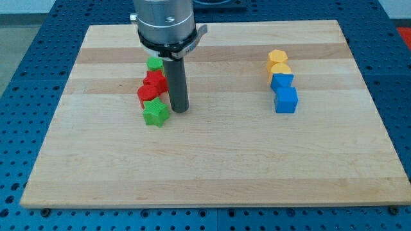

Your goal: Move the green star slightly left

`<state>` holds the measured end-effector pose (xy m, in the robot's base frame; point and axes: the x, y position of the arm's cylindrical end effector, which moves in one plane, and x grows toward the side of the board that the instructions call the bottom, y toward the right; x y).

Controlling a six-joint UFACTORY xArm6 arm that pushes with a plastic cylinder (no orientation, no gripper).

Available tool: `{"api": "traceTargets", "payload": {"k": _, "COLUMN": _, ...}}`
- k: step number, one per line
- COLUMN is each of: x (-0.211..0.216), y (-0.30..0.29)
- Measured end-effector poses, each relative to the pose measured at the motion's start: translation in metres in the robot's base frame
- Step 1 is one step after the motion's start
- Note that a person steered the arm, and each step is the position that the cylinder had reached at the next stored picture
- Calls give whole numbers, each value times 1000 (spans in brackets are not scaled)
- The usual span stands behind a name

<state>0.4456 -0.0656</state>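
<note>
The green star (155,113) lies on the wooden board (212,160) left of the middle. My tip (180,110) stands just to the star's right, touching or almost touching it. Two red blocks (152,87) sit directly above the star toward the view's top; their shapes are hard to make out. A second green block (154,63) sits above the red ones, partly hidden by the arm's head.
At the view's right stand two yellow blocks (279,63) in a column, with a blue block (282,81) and a blue cube (286,101) below them. The board's edges lie on a blue perforated table (26,77).
</note>
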Motion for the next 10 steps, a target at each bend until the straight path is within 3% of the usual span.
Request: {"api": "traceTargets", "payload": {"k": 10, "x": 12, "y": -22}}
